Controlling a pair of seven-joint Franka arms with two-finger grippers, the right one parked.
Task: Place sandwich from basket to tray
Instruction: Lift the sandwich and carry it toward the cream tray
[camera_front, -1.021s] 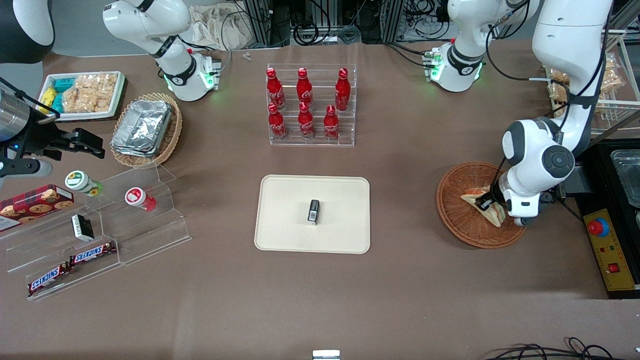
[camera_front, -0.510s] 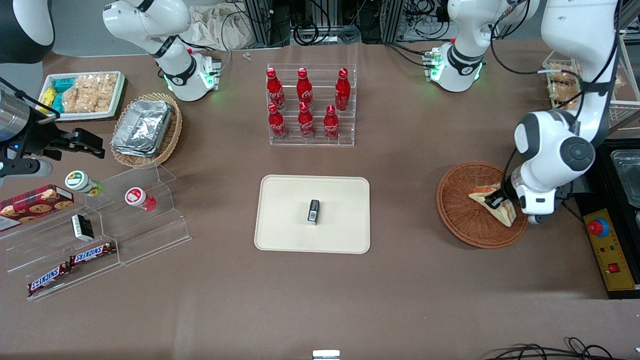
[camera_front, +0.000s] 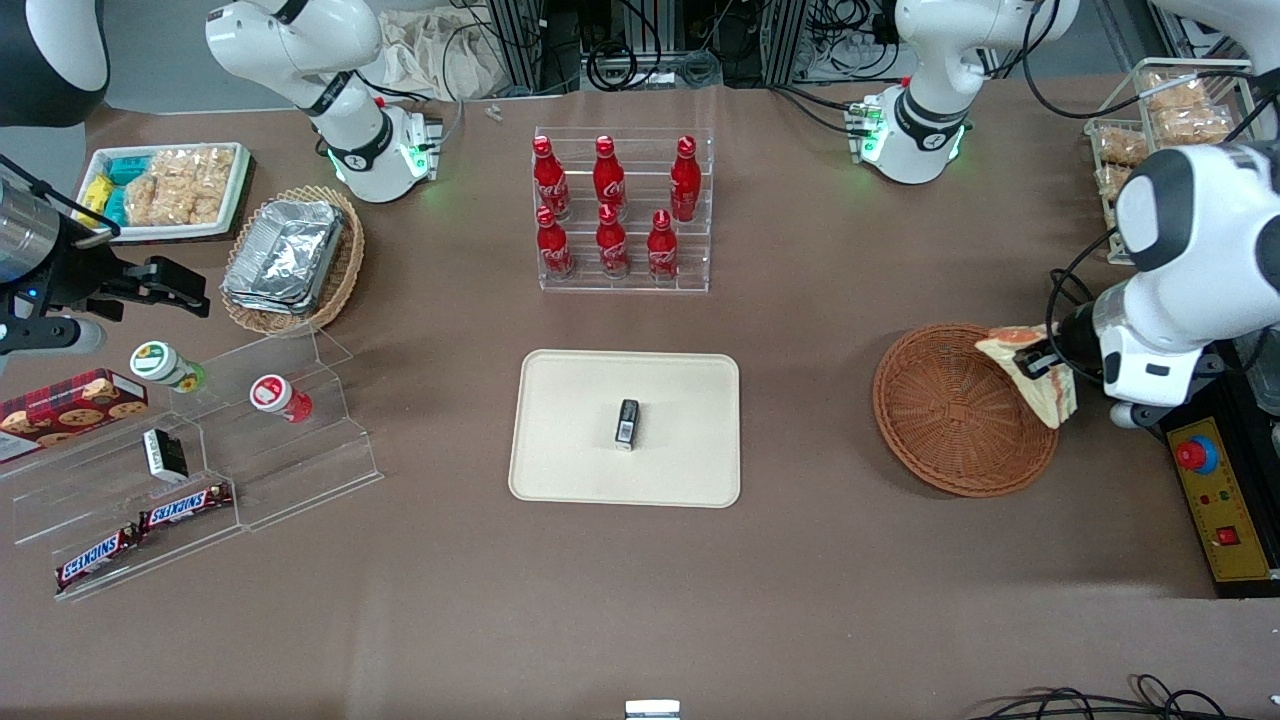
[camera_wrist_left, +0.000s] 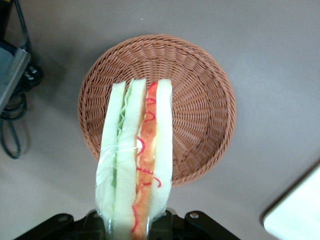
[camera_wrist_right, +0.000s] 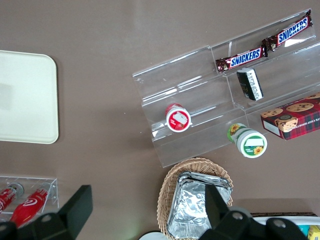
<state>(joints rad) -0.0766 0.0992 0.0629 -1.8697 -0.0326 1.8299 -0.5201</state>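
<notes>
While the end effector (camera_front: 1040, 362) grips the sandwich (camera_front: 1030, 372) above the basket's (camera_front: 950, 420) rim at the working arm's end of the surface, the basket below sits bare. Toward the parked arm, well apart, the tray (camera_front: 570, 440) carries a small dark box (camera_front: 627, 421).

Six red bottles (camera_front: 610, 210) in a clear rack (camera_front: 624, 282); two chocolate bars (camera_front: 140, 530) on clear steps (camera_front: 300, 470); foil trays (camera_front: 285, 255) in a tan basket (camera_front: 345, 270).

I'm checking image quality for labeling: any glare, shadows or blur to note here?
Front view: even light, soft arm shadow on the table near the basket. Left wrist view: the sandwich held in the gripper shows plastic-wrap sheen, sharp enough.
</notes>
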